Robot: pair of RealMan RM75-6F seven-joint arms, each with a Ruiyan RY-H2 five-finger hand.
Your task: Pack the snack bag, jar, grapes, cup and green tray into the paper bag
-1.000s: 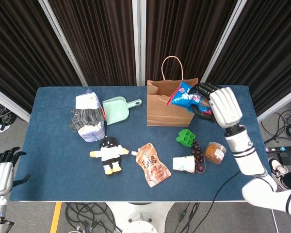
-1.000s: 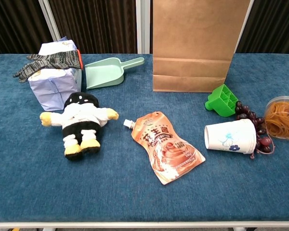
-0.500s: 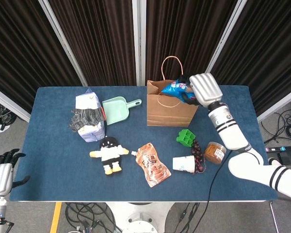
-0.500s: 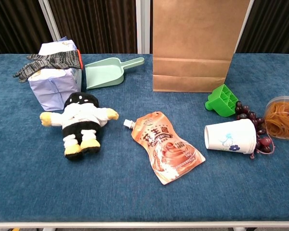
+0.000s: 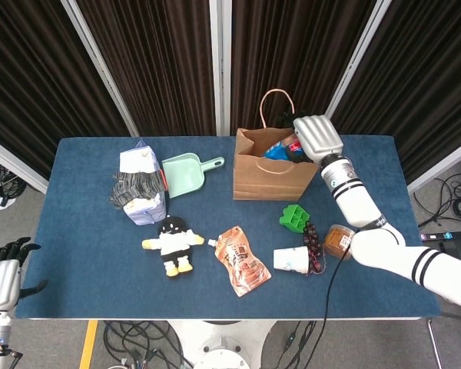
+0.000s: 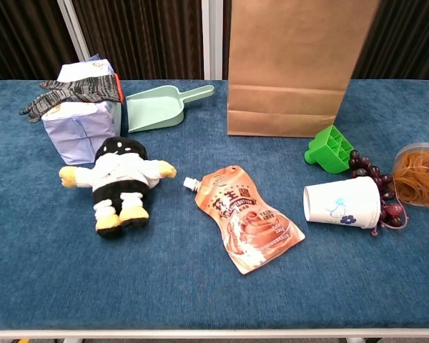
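The brown paper bag [image 5: 270,175] [image 6: 293,68] stands upright at the back of the table. My right hand [image 5: 317,136] reaches over its open top from the right and has let go of the blue snack bag [image 5: 280,151], which sits low in the bag's mouth. In front of the bag lie the green tray [image 5: 294,217] [image 6: 330,148], the dark grapes [image 5: 313,237] [image 6: 374,180], the tipped white cup [image 5: 293,260] [image 6: 342,202] and the jar [image 5: 340,241] [image 6: 418,174]. My left hand [image 5: 1,270] hangs off the table's front left corner, holding nothing, fingers apart.
An orange drink pouch [image 5: 243,260] [image 6: 247,216] and a plush doll [image 5: 173,244] [image 6: 121,182] lie at the front centre. A mint scoop [image 5: 188,170] [image 6: 157,108] and a carton with a grey glove on it [image 5: 140,187] [image 6: 79,107] sit at the back left.
My right hand has swung left and down, carrying the snack bag from beside the paper bag into its open top. The paper bag has tilted slightly.
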